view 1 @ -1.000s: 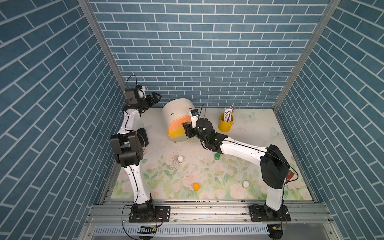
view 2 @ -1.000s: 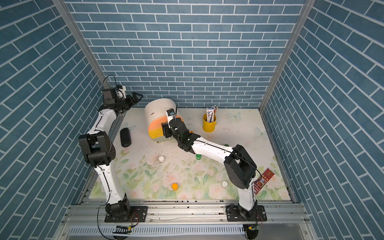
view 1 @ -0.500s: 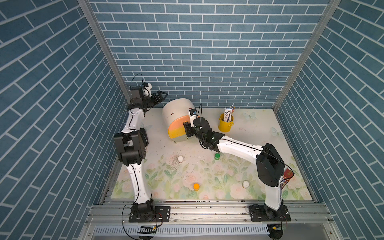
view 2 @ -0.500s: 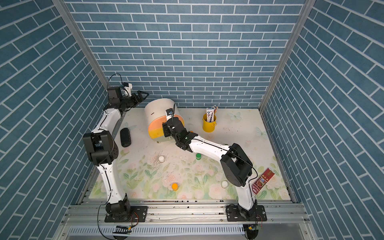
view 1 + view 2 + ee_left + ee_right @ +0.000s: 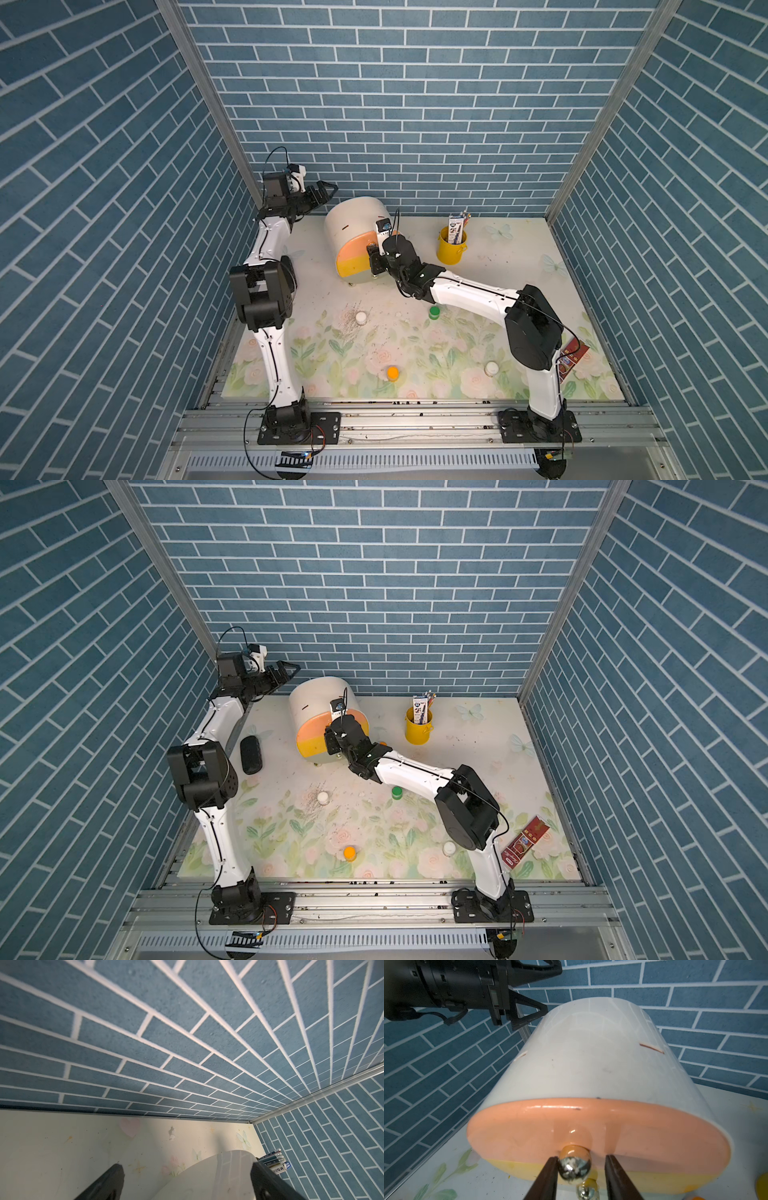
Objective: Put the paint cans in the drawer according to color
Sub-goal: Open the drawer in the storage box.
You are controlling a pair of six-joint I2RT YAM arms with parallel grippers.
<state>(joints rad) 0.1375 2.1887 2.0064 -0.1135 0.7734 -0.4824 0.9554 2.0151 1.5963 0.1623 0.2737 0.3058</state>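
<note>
**Pincer Status: Right at the Drawer Knob, Left Raised**

Right pincer (image 5: 581,1160): the jaws are parted and stand on either side of the brass knob (image 5: 574,1165) on the peach drawer front (image 5: 529,1126). One finger (image 5: 548,1176) touches the side of the knob. A narrow gap shows at the opposite finger, so the knob is not yet clamped. The peach drawer front lies flush against the cabinet body, with the yellow drawer front (image 5: 654,1180) directly below it.

Left pincer (image 5: 323,192): the jaws are spread wide and hold nothing. It is raised above the desk (image 5: 519,257), close to the back wall and just beside the rear top of the drawer cabinet (image 5: 357,222).

Drawer cabinet: it stands at the rear of the desk, on the left arm's side, with its front turned toward the right arm.

Loose items, all upright on the desk and well apart:
- first white-lidded paint can (image 5: 361,318), in front of the drawer cabinet
- green-lidded paint can (image 5: 434,312), just beside the right forearm
- orange-lidded paint can (image 5: 392,372), near the front edge
- second white-lidded paint can (image 5: 491,368), near the front edge

Other items: a yellow bucket (image 5: 451,251) stands at the rear, between the drawer cabinet and the right wall.
</note>
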